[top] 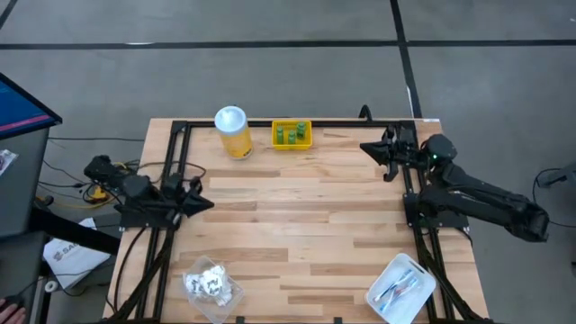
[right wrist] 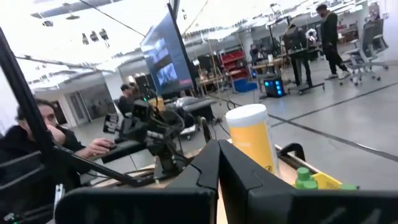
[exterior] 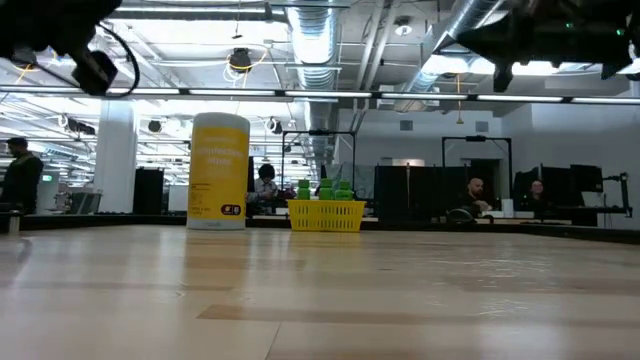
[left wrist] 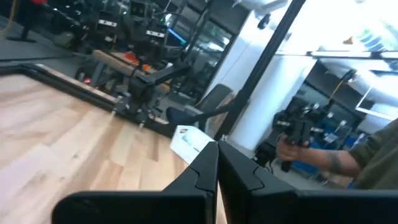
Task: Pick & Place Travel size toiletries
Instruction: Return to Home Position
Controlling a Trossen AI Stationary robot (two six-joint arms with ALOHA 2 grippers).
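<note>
Three tiny green pieces [top: 291, 134] sit in a small yellow tray [top: 292, 144] at the table's far edge, beside a tall yellow jar [top: 233, 132]. Crinkled white packets [top: 210, 283] lie in a clear wrapper at the near left. Thin brush-like sticks [top: 400, 286] lie in a white tray at the near right. My left gripper [top: 207, 204] hangs shut above the table's left side, with nothing between its fingers [left wrist: 205, 163]. My right gripper [top: 366, 147] hangs shut at the far right, pointing toward the yellow tray [right wrist: 329, 182], also with nothing held.
Black frame rails [top: 171, 162] run along the table's left, right and far edges. Bare wood [top: 297, 225] lies between the two arms. In the low view the jar [exterior: 219, 170] and the tray [exterior: 326, 214] stand at the far edge. People show in the room beyond.
</note>
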